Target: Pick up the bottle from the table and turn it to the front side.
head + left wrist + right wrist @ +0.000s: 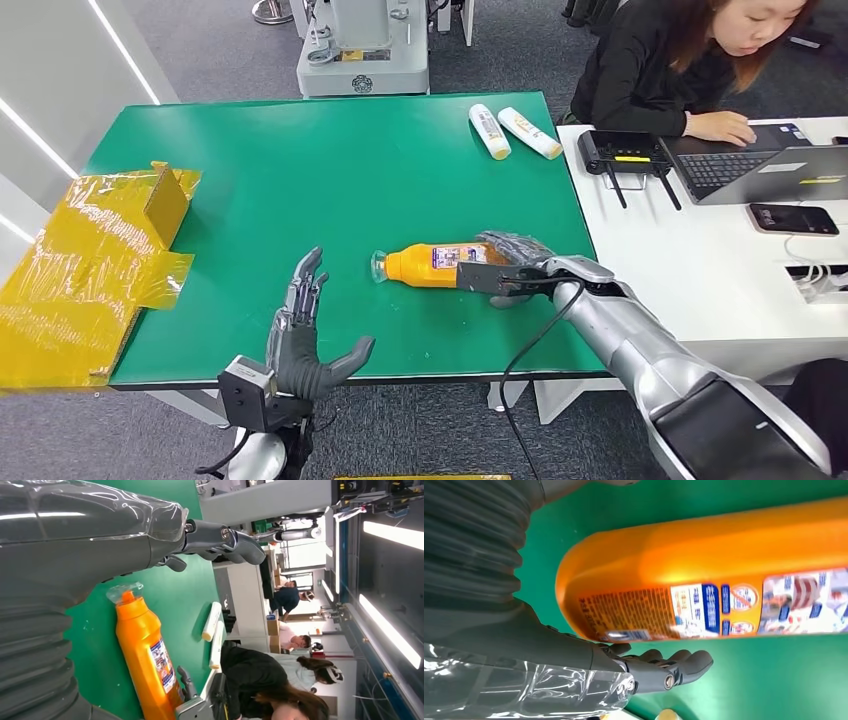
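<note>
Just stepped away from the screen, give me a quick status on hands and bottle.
Right hand around base of orange bottle, grip unconfirmed. Bottle lying on green table. Left hand open, apart. Nothing in the way.

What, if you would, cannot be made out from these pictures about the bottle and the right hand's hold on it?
- Right hand on the bottle, head view: the hand covers the bottle's base, so whether the fingers close around it cannot be told.
- Bottle label, right wrist view: print too small and blurred to read.
- Bottle's cap end, right wrist view: cut off by the picture's edge.
- Bottle's underside: hidden against the table.
</note>
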